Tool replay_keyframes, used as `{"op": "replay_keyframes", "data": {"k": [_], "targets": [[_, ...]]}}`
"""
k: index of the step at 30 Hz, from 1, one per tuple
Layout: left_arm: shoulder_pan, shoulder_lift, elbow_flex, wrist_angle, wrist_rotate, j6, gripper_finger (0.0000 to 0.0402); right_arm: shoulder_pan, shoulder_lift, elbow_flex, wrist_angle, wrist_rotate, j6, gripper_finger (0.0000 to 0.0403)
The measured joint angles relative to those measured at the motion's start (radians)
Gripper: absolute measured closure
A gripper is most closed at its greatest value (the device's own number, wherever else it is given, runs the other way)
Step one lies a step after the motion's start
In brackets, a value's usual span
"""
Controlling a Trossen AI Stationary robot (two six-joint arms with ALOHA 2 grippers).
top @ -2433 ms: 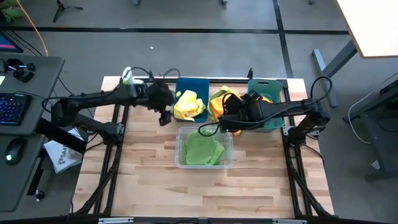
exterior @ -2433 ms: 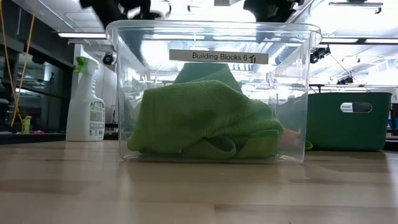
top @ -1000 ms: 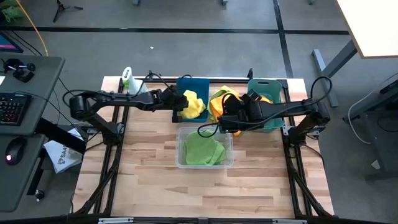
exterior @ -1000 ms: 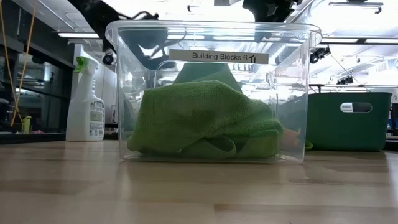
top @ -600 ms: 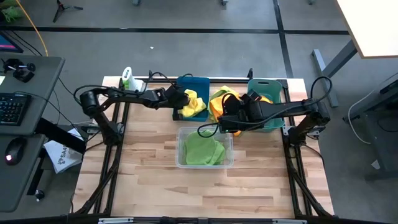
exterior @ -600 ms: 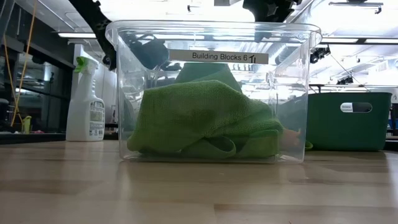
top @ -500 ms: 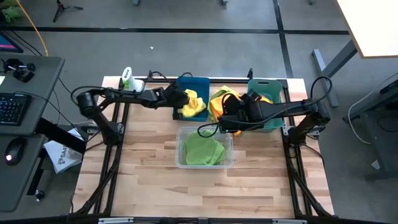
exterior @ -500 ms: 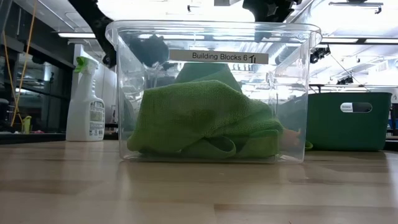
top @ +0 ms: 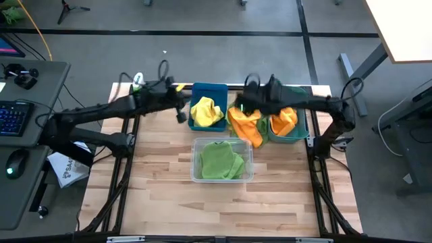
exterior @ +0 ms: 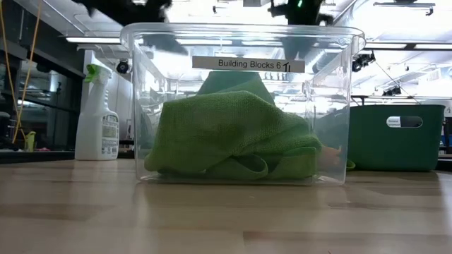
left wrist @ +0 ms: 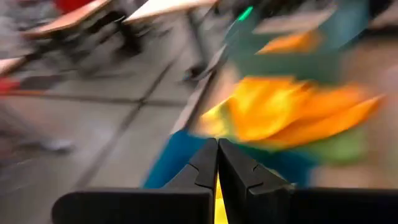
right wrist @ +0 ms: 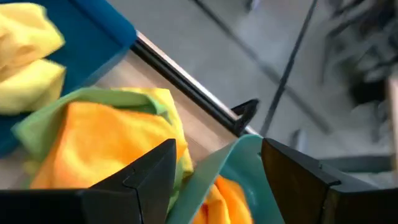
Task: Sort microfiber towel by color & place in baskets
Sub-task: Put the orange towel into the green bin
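Front half of table (top: 162,202) bare wood; bins crowd the far edge. Left gripper (top: 181,116), jaws together, has pulled back left of blue bin (top: 194,94), yellow towel (top: 206,111) left inside. Right gripper (top: 239,102), jaws apart and empty, has moved back toward the far rail. Orange towel pile (top: 244,125) lies between blue and teal bin (top: 297,135); another orange towel (top: 283,121) in teal. Clear bin (exterior: 332,106) holds green towel (exterior: 233,137).

Three bins stand on the table: one blue (top: 208,90), one teal (top: 298,133), one clear (top: 196,145). The cloths show in four heaps: one yellow (top: 205,111) in the blue bin, one green (top: 223,162) in the clear bin, one orange (top: 284,121) in the teal bin, and one orange heap (top: 246,124) between the bins; single cloths cannot be counted. One spray bottle (exterior: 98,115). Two arms.
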Motion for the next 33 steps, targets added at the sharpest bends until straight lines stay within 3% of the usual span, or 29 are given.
{"op": "replay_keyframes", "data": {"k": [3, 5, 9, 14, 22, 30, 33], "targets": [[-0.050, -0.078, 0.000, -0.059, 0.153, -0.121, 0.0401, -0.150, 0.000, 0.000, 0.131, -0.154, -0.095, 0.0171], [-0.095, -0.111, 0.000, -0.112, 0.202, -0.178, 0.0400, -0.229, 0.000, 0.000, 0.230, -0.278, -0.136, 0.0171], [-0.202, -0.138, 0.000, -0.209, 0.168, -0.226, 0.0400, -0.314, 0.005, 0.001, 0.314, -0.454, -0.193, 0.0171], [-0.338, -0.127, -0.036, -0.220, 0.046, -0.291, 0.0400, -0.327, 0.058, -0.014, 0.258, -0.469, -0.243, 0.0171], [-0.511, -0.121, -0.117, -0.181, -0.081, -0.424, 0.0400, -0.349, 0.076, -0.252, 0.394, -0.625, -0.324, 0.0171], [-0.641, -0.125, -0.115, -0.064, -0.136, -0.436, 0.0400, -0.345, 0.060, -0.357, 0.460, -0.693, -0.340, 0.0171], [-0.674, -0.125, -0.115, -0.062, -0.206, -0.431, 0.0400, -0.346, 0.060, -0.387, 0.488, -0.702, -0.359, 0.0171]]}}
